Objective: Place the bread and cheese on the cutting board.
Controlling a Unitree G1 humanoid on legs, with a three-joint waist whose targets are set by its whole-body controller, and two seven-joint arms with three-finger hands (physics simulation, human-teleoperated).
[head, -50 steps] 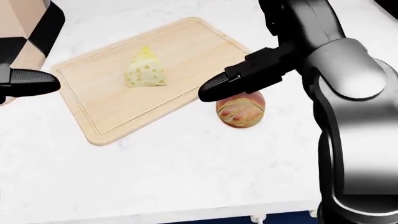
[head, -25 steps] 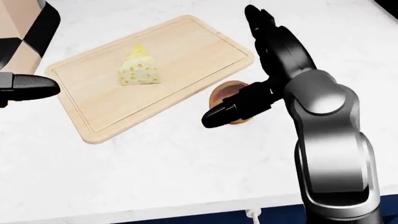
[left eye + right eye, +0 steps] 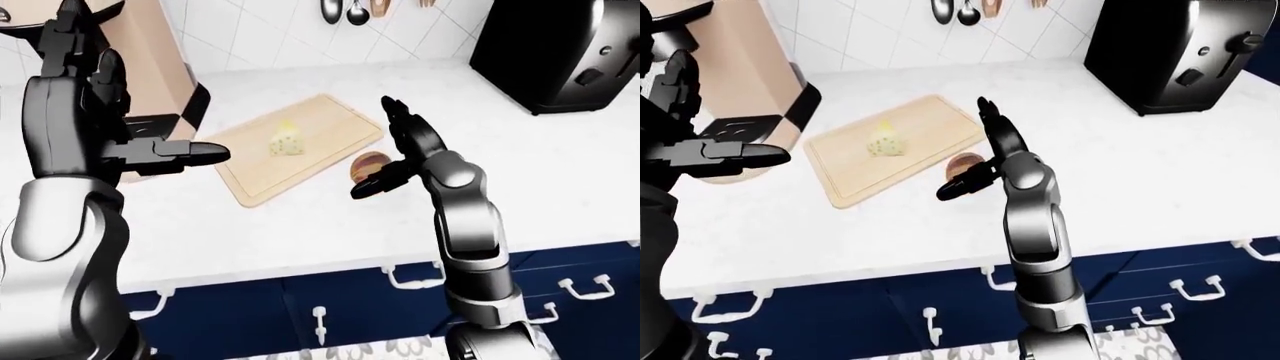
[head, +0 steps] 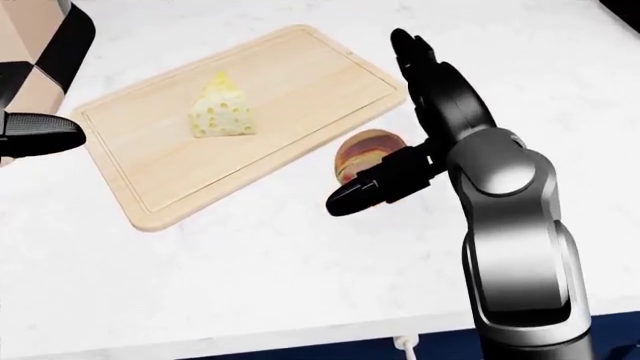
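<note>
Head view shows the cheese (image 4: 221, 112) already sitting on the cutting board (image 4: 300, 67), roughly at the board's middle and a little toward its left end, so that half of the task looks done. The bread (image 4: 362, 153), a round browned roll, lies on the white worktop (image 4: 250, 270) just off the board's lower right edge, beside it and not on it. The right hand (image 4: 410, 120) is spread wide and grasps nothing: one finger points up along the board's right corner while the thumb (image 4: 370, 189) reaches low across the near side of the roll. That pose brackets the bread from its right side, which I judge suits either closing round it or nudging it leftward over the board's edge. Whether the thumb actually touches the crust is hard to tell.

Left-eye view shows the left hand (image 3: 165, 150) held raised and released above the worktop's left part, near a tan box (image 3: 150, 67), well apart from both foods; it seems simply parked out of the way. A black toaster (image 3: 560, 52) stands at the worktop's far right.
</note>
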